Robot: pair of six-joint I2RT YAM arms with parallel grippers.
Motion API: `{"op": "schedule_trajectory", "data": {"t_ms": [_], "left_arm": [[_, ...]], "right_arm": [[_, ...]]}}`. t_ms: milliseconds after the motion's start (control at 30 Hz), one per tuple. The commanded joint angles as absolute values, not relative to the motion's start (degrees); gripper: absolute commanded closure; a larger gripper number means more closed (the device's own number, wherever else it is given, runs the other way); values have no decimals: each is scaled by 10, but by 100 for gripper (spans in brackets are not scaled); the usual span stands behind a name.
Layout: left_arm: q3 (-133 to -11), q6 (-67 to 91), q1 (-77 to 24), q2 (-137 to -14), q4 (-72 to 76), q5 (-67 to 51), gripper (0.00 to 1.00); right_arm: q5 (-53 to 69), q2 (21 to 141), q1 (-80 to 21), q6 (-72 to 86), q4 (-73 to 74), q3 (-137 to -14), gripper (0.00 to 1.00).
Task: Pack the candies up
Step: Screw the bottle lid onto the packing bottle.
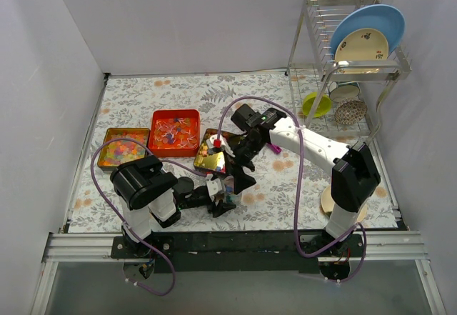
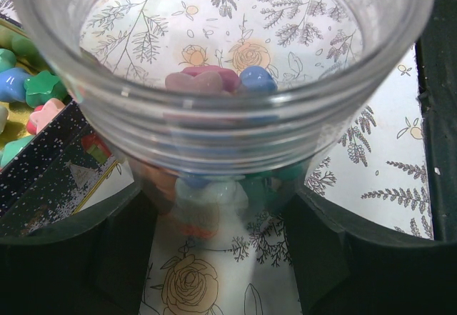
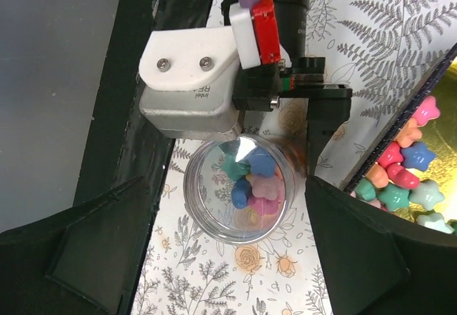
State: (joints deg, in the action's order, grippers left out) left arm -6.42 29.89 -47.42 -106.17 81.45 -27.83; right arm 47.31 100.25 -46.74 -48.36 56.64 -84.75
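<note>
A clear jar [image 2: 228,126] stands between my left gripper's [image 2: 221,204] fingers, which are shut on its sides. It holds several pastel candies [image 3: 257,186], pink, blue and green. In the top view the jar [image 1: 227,188] is at the table's near middle, held by the left gripper [image 1: 223,201]. My right gripper [image 3: 225,258] hangs over the jar's mouth, open wide with nothing between its fingers; in the top view it [image 1: 240,179] is just above the jar. More star-shaped candies [image 3: 403,172] lie in a gold tin [image 1: 213,154] right beside the jar.
A red tray [image 1: 175,133] of clear-wrapped pieces and a second gold tin [image 1: 123,147] of coloured candies sit at the left. A small purple object [image 1: 276,148] lies right of the right gripper. A dish rack [image 1: 350,65] with plates stands at the back right.
</note>
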Motion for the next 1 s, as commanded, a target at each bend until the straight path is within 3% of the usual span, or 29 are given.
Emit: {"op": "schedule_trajectory", "data": {"t_ms": [0, 733, 967], "left_arm": [[-27, 320, -476, -1111, 1033, -234, 100], [-33, 338, -471, -1110, 1020, -203, 100], [-34, 336, -471, -1114, 1020, -215, 100]], "right_arm": [[480, 1000, -468, -487, 565, -833, 2], [411, 901, -468, -531, 667, -731, 2], [399, 887, -441, -520, 666, -762, 2]]}}
